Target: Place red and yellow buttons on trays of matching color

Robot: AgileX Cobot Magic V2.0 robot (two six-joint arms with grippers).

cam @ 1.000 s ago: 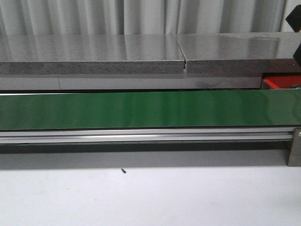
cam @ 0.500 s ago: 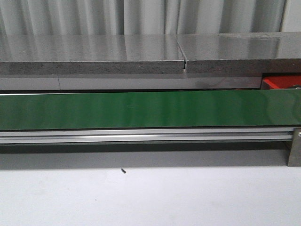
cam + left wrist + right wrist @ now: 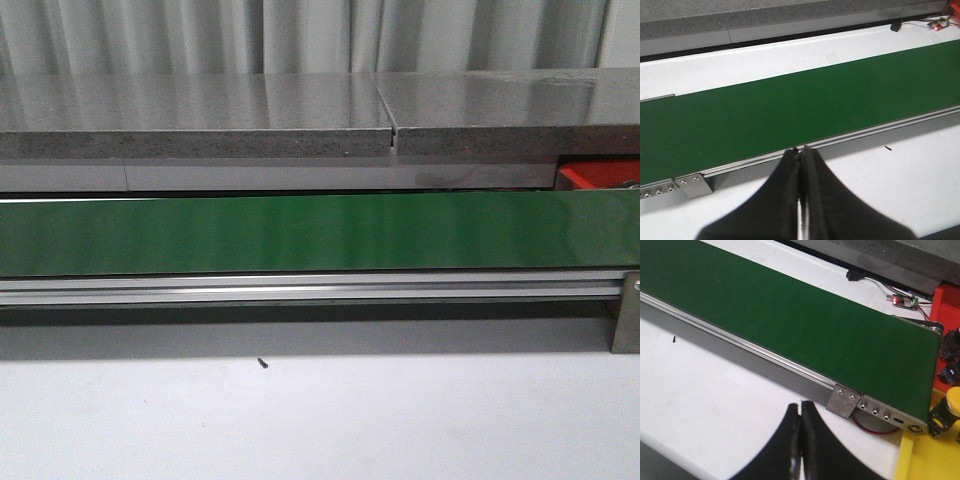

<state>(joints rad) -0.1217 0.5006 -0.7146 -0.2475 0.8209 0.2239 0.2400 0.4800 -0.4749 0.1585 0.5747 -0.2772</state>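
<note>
Grey counter (image 3: 200, 110) and green belt (image 3: 300, 235) unchanged; the dark shape at upper right of frame a second ago is gone. Left hand (image 3: 801, 150) and right hand (image 3: 800, 403) both pressed closed, empty. Red tray (image 3: 600, 174) at right edge.

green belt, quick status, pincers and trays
Left pincer shut, holding nothing. Right pincer shut, holding nothing. Green belt bare, no buttons on it. Red tray and yellow tray at belt's right end.

The belt (image 3: 300, 233) is plain dark green, its rail (image 3: 300, 292) silver. The tray (image 3: 600, 175) is bright red, the table (image 3: 320, 420) white, the counter (image 3: 200, 115) speckled grey.
</note>
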